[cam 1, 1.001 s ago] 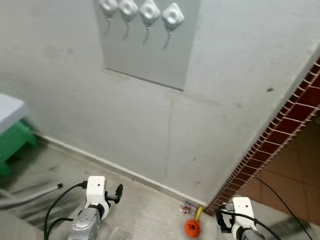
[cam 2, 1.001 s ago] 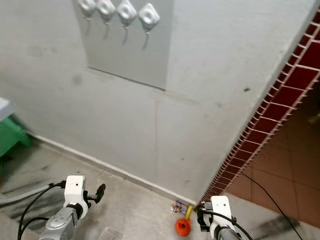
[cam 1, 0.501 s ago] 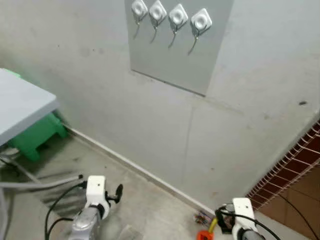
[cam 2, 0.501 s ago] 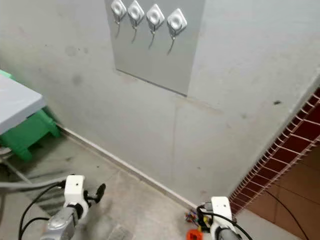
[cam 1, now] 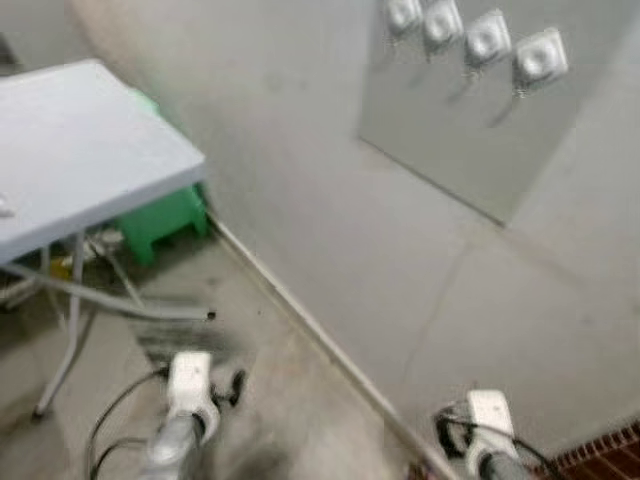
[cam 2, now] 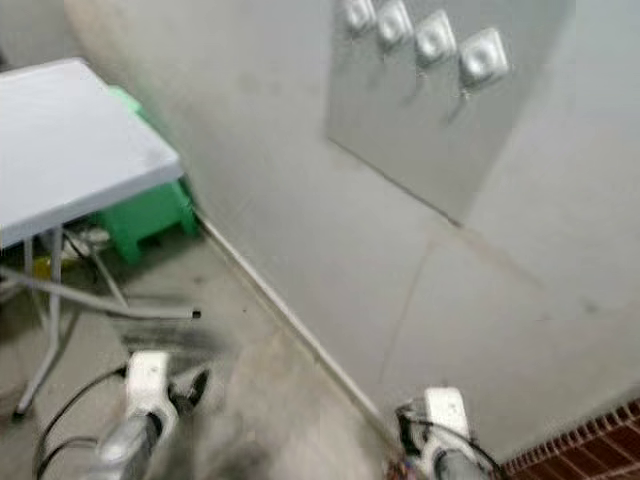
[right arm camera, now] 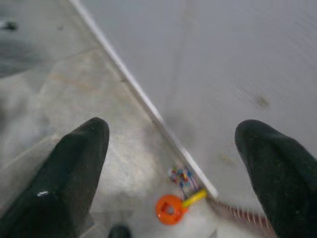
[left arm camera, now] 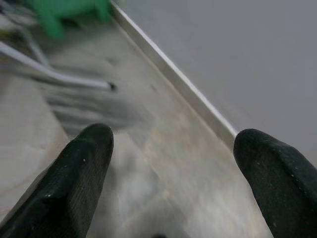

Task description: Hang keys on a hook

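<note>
A: Entry. Head views were blurred. The four hooks (cam 1: 478, 38) sat in a row on a grey panel (cam 1: 470, 150) high on the wall (cam 2: 300, 180). A white folding table (cam 1: 70, 160) stood at the robot's left, with a green stool (cam 1: 170, 215) tucked under its far edge.

B: Arms?

A: Both hung low, near the concrete floor (cam 1: 290, 420). The left gripper (left arm camera: 176, 173) had its fingers spread wide with nothing between them. The right gripper (right arm camera: 173, 163) was likewise spread and empty.

B: So where were the keys?

A: Judged to be the small coloured bunch, the keys (right arm camera: 182, 176), lying on the floor against the skirting. Just beside them lay an orange ring tag (right arm camera: 168, 208) with a yellow stem. Whether ring and bunch were joined, I could not tell.

B: Why there, and why the arms down?

A: My reading: nothing had been picked up yet, so the hooks stayed bare and the arms idle. The keys lay low at the wall foot, well below the panel.

B: View differences?

A: The right wrist view gave the keys and a strip of red brick edge (right arm camera: 242, 214). The head views gave the hooks and the table. The left wrist view gave a white table leg (left arm camera: 54, 74) on the floor.
</note>
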### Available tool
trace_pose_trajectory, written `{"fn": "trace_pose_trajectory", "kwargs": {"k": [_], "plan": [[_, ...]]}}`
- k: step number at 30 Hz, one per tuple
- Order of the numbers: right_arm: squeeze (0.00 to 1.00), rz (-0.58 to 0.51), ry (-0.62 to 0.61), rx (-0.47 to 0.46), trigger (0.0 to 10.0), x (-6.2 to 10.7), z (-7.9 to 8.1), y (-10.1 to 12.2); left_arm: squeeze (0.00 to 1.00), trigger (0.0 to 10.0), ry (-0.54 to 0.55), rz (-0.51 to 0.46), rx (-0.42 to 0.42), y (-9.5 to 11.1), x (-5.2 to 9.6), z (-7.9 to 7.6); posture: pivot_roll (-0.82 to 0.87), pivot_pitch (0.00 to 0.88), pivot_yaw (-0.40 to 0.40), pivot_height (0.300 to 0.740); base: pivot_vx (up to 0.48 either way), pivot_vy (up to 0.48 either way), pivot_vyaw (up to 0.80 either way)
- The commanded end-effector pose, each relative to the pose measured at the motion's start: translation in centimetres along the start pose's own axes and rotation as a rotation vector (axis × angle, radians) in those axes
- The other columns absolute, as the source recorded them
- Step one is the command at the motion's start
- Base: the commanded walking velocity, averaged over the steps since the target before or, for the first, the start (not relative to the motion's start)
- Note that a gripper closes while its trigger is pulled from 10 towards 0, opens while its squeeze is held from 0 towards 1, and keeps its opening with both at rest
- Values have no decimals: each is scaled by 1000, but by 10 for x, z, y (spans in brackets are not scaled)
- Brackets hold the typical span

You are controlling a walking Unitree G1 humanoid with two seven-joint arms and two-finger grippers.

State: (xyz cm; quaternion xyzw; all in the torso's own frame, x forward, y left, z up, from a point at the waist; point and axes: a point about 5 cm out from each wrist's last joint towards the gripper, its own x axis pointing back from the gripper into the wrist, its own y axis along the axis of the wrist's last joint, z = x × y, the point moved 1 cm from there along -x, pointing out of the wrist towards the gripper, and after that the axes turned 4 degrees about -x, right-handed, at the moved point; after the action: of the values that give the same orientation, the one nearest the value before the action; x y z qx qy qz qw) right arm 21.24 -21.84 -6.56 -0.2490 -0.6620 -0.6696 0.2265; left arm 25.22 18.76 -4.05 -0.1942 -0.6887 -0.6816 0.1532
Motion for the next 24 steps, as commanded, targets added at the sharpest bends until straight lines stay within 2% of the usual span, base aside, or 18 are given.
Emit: {"fn": "trace_pose_trajectory", "kwargs": {"k": [1,20,24], "plan": [[0,33,-16,0,10000,4,-7,-8,0,10000,-5,24,18,-7,2,-5,21,44,-25,740,0,0,800],[0,32,-22,20,10000,3,-8,-6,0,10000,-6,20,36,-5,0,-6,18,42,-27,740,0,0,800],[0,10,-18,-20,10000,2,-8,-3,0,10000,-2,20,50,-5,0,-6,16,41,-27,740,0,0,763]]}}
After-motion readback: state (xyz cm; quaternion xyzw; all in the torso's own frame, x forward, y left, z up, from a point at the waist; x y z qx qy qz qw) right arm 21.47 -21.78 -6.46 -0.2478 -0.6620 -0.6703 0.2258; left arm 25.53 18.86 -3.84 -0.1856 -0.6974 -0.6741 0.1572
